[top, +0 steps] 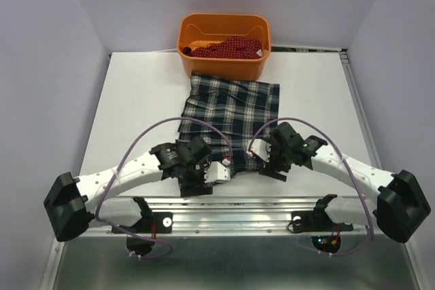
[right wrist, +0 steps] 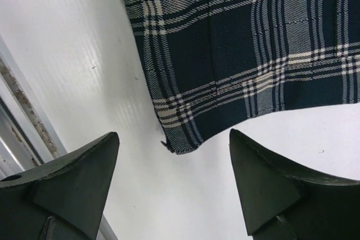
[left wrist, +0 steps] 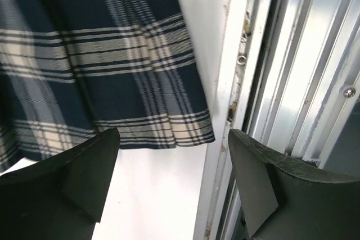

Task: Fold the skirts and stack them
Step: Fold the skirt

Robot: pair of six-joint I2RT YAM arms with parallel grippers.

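The tartan skirt (top: 231,113) lies spread flat on the white table in front of the tub. The red dotted skirt (top: 228,48) lies bunched inside the orange tub (top: 224,64). My left gripper (top: 204,180) is open and empty over the skirt's near left corner; that corner (left wrist: 185,127) lies just beyond the fingertips in the left wrist view. My right gripper (top: 272,168) is open and empty over the near right corner; that corner (right wrist: 183,139) lies between and just beyond its fingers (right wrist: 264,184) in the right wrist view.
The table's near edge and a metal rail (top: 231,205) run just behind both grippers; the rail also shows in the left wrist view (left wrist: 292,71). White table (top: 136,100) lies to either side of the skirt. Grey walls close in the left, right and back.
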